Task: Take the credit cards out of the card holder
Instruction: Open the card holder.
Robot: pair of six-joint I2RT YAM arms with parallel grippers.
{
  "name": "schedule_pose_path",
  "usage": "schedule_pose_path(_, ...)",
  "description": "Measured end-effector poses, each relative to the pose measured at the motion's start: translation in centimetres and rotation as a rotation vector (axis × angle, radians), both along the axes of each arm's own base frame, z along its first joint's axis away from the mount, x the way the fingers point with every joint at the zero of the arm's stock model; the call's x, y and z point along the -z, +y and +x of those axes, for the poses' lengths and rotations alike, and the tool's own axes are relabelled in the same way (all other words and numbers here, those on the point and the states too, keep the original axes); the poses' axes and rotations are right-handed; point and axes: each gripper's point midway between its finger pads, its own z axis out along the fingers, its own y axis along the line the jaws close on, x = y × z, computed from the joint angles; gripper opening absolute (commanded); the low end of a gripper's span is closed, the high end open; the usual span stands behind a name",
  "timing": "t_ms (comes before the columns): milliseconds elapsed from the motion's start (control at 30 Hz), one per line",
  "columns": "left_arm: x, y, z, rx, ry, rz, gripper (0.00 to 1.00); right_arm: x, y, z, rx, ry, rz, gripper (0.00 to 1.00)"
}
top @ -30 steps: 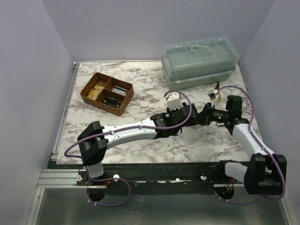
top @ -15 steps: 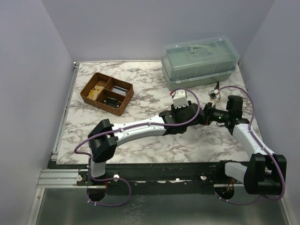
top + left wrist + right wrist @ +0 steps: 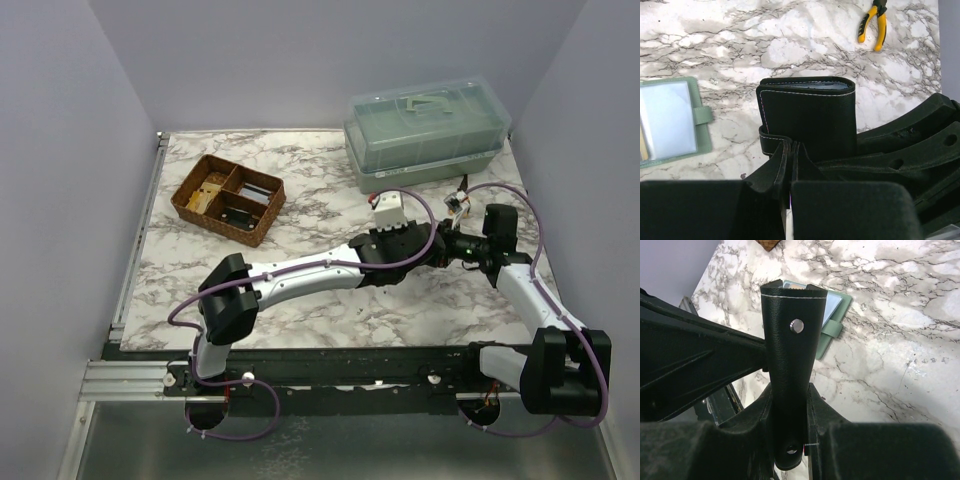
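Got the card holder pinched upright in the right gripper, snap stud facing out. Also nipped by the left gripper, pressed together on the strap tab at its near end. Can just make out the credit cards as pale edges tucked inside, at the end farthest from the left fingers.

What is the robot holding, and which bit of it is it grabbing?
Both grippers hold the black card holder. The left gripper pinches the end of its strap tab. The right gripper clamps the end below the snap button.
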Motion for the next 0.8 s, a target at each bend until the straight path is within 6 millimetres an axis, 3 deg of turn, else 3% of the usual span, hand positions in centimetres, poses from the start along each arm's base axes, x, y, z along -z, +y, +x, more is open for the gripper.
schedule_pose_path(267, 0.0, 0.8, -0.4, -0.005, -0.009, 0.007, 0.00, 0.2, 0.2, -0.2, -0.007, 0.002, -0.011, 0.00)
schedule_pose_path(433, 1.1, 4.5, -0.3, -0.042, -0.010, 0.086, 0.00, 0.1, 0.0, 0.0, 0.005, -0.008, -0.017, 0.00)
schedule_pose_path(567, 1.1, 6.0, -0.5, -0.047, -0.013, 0.064, 0.00, -0.3, 0.2, -0.3, -0.013, -0.009, 0.000, 0.00)
schedule_pose_path(600, 1.0, 6.2, -0.7, -0.039, -0.015, 0.049, 0.05, -0.4, 0.4, -0.5, -0.025, -0.009, 0.010, 0.00)
schedule_pose_path(667, 0.9, 6.9, -1.3, -0.002, -0.017, 0.016, 0.51, -0.8, 0.7, -1.0, -0.058, -0.012, 0.037, 0.00)
schedule_pose_path(700, 0.8, 7.2, -1.6, 0.028, -0.018, -0.005, 0.61, -1.1, 0.9, -1.3, -0.076, -0.013, 0.051, 0.00)
schedule_pose_path(800, 0.9, 9.5, -2.0, 0.103, -0.028, -0.070, 0.76, -1.8, 1.1, -1.9, -0.122, -0.030, 0.087, 0.00)
